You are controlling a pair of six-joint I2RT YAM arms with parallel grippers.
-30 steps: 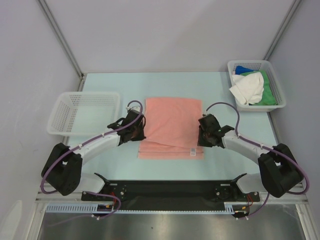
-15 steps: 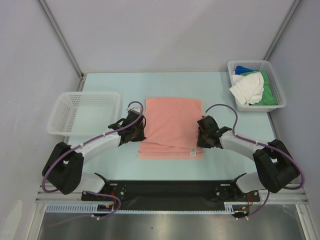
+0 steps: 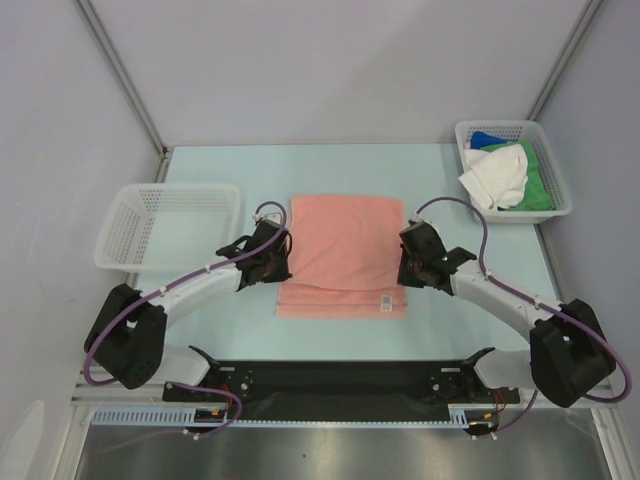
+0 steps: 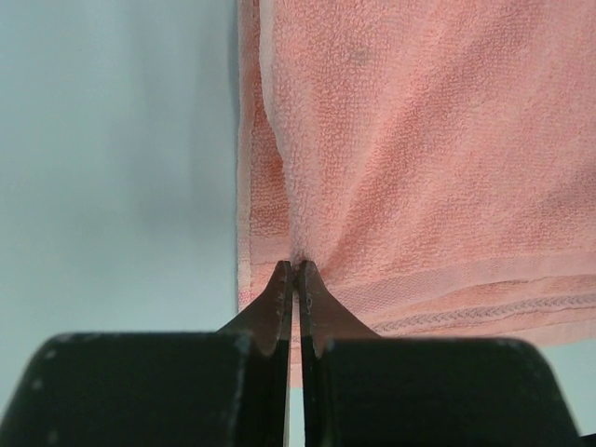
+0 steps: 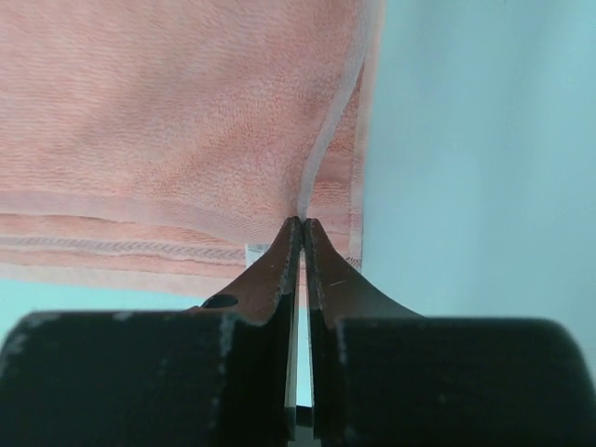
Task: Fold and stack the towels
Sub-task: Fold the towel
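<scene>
The left gripper (image 4: pixel 295 270) has its jaws pressed together on the left edge of a salmon-pink terry towel (image 3: pixel 345 245). The towel lies folded flat, and its under layer shows as a strip along the near edge. The right gripper (image 5: pixel 301 223) is clamped in the same way on the right edge; it probably holds only the upper layer.

Left of the towel stands a white plastic mesh basket (image 3: pixel 170 187) on the pale blue-green table (image 3: pixel 450 320). Far right of the towel, a smaller white basket (image 3: pixel 500 124) holds a heap of white, green and blue towels (image 3: pixel 497 178). Plain grey walls (image 3: pixel 320 70) stand behind.

Salmon towel (image 3: pixel 345 250), 2 offset layers, flat at centre; crumpled white towel (image 3: pixel 497 178) far right.
</scene>
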